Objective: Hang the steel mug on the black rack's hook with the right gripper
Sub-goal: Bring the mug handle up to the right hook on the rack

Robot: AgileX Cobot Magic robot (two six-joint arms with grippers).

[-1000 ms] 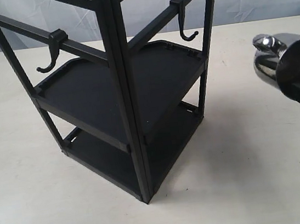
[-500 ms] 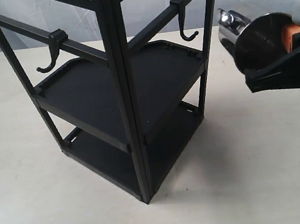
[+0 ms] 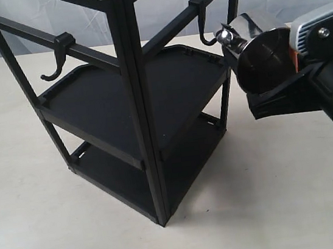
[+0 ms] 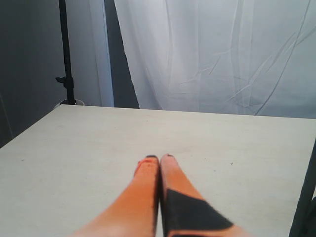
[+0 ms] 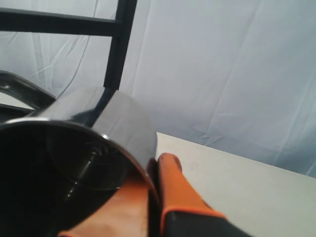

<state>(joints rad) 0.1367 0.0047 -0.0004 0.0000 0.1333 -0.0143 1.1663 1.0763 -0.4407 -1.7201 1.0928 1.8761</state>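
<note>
The steel mug (image 3: 256, 51) hangs in the air, tipped on its side with its open mouth facing the camera. My right gripper (image 3: 291, 57) is shut on the mug's wall. In the right wrist view one orange finger (image 5: 170, 180) lies outside the mug (image 5: 98, 123) and the other inside it. The mug's looped handle (image 3: 226, 35) sits just right of the hook (image 3: 205, 28), level with its curled tip; whether they touch is unclear. The hook is clipped to the right crossbar of the black rack (image 3: 136, 104). My left gripper (image 4: 159, 160) is shut and holds nothing above bare table.
A second hook with a wide curved arm (image 3: 58, 60) hangs on the rack's left crossbar. The rack's corner post (image 5: 120, 44) stands close behind the mug. White curtains close off the back. A dark stand (image 4: 65, 54) rises beyond the table's far corner.
My right gripper has carried the mug leftward and a little up, from the right edge of the view to right beside the hook. The rack has not moved.
</note>
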